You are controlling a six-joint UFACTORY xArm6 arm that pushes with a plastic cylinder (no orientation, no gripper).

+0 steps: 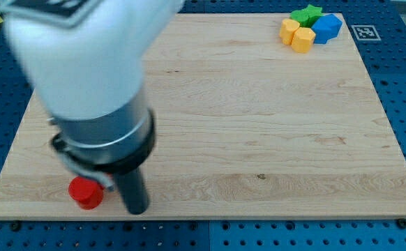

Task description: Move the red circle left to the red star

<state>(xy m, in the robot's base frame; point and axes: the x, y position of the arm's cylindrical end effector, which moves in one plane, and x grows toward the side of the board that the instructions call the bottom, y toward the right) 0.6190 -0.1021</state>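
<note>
A red circle block (86,193) lies near the board's bottom left corner. My rod comes down from the big white and grey arm at the view's left, and my tip (137,208) rests on the board just right of the red circle, a small gap apart. No red star shows; the arm hides much of the board's left part.
A cluster of blocks sits at the view's top right: two green blocks (306,14), a blue block (327,28) and two yellow blocks (289,31) (303,40). The wooden board (259,125) lies on a blue perforated table. A marker tag (365,32) is beside the board.
</note>
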